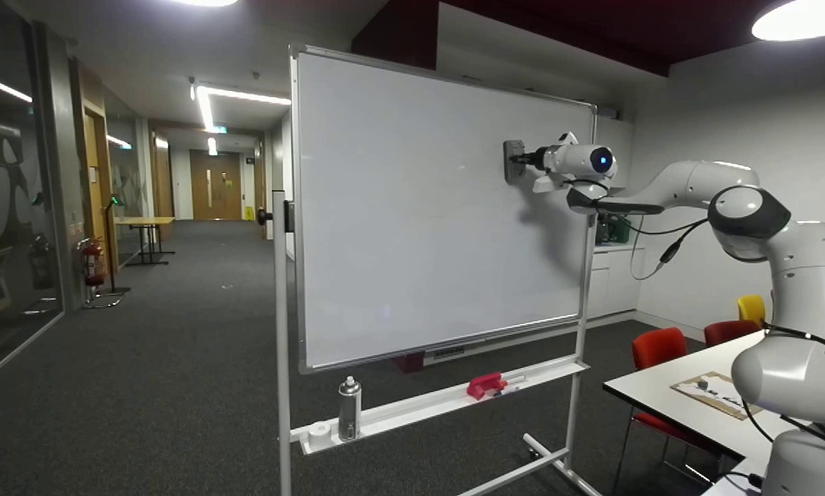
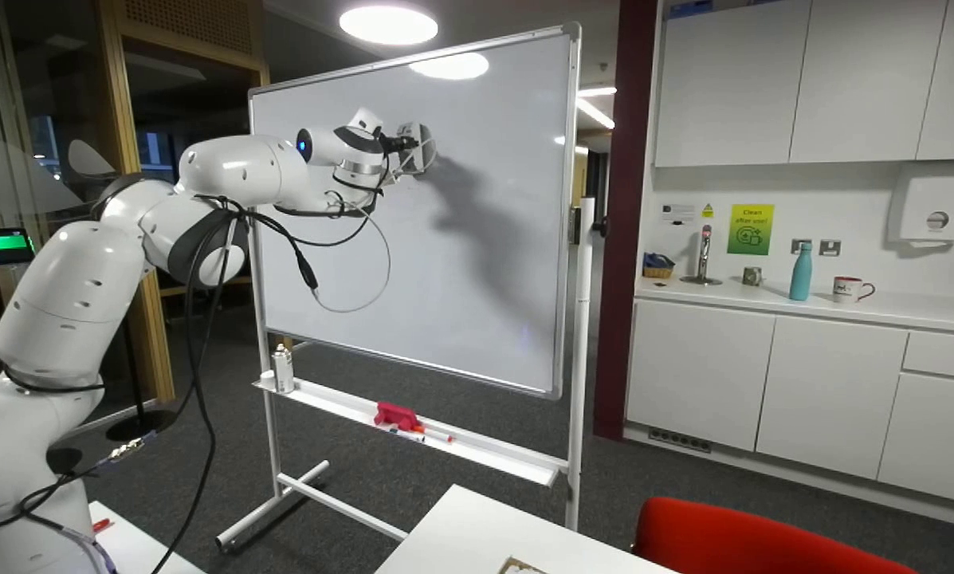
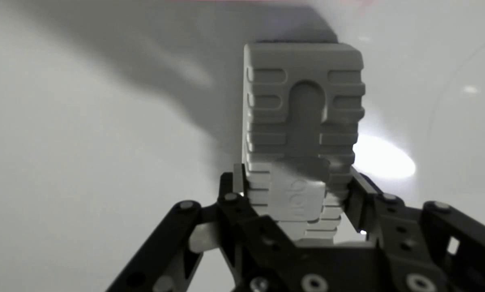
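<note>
From back here both exterior views face the same whiteboard (image 1: 412, 227) and arm (image 2: 70, 275) aslant; corridor (image 1: 222, 289) beyond in an exterior view, cabinets (image 2: 700, 375) alongside in an exterior view; the wrist view faces the whiteboard closely.

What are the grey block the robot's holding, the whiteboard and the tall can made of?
The grey block: probably matte plastic, with crisp moulded ridges. The whiteboard: seemingly a glossy coating, showing bright reflections; its core is hidden. The tall can: likely metal, given its silvery sheen.
</note>
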Action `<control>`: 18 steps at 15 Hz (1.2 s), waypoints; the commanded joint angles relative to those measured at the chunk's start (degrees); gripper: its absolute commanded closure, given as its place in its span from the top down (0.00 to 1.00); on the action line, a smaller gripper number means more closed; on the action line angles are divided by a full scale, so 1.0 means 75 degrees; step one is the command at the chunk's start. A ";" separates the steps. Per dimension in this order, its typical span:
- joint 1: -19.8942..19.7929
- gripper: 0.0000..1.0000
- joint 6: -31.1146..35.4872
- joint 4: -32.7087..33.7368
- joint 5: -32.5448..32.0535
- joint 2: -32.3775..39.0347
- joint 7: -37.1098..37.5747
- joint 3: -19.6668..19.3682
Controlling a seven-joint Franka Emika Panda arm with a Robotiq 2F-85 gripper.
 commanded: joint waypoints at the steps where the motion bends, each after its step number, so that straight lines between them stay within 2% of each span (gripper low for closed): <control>1: -0.0098 0.34 -0.0138 0.0800 0.0265 0.0341 0.0062 -0.0065; 6: 0.0093 0.34 -0.0181 0.1253 0.0239 0.0625 -0.0002 -0.0127; 11: 0.0409 0.34 -0.0104 0.0992 0.0083 0.0573 -0.0208 -0.0113; 18: 0.1090 0.34 0.0025 0.0549 -0.0052 0.0385 -0.0997 -0.0049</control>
